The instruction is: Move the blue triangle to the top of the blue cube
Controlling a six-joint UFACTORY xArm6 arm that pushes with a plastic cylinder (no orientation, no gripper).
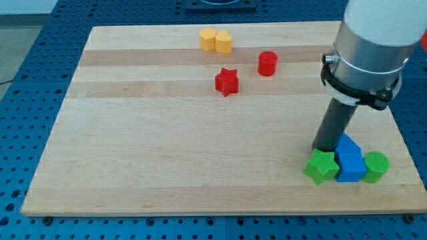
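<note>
Near the board's bottom right corner, my tip (a bare rod, holding nothing) touches the blue triangle. Blue cube sits directly below, flanked by green star and green cylinder.

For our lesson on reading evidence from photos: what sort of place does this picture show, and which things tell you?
Probably a robotics lab bench. A wooden board lies on a blue perforated table, the grid kind used for mounting equipment. A robot arm's rod ends at my tip, by the blue triangle, among small coloured test blocks.
</note>
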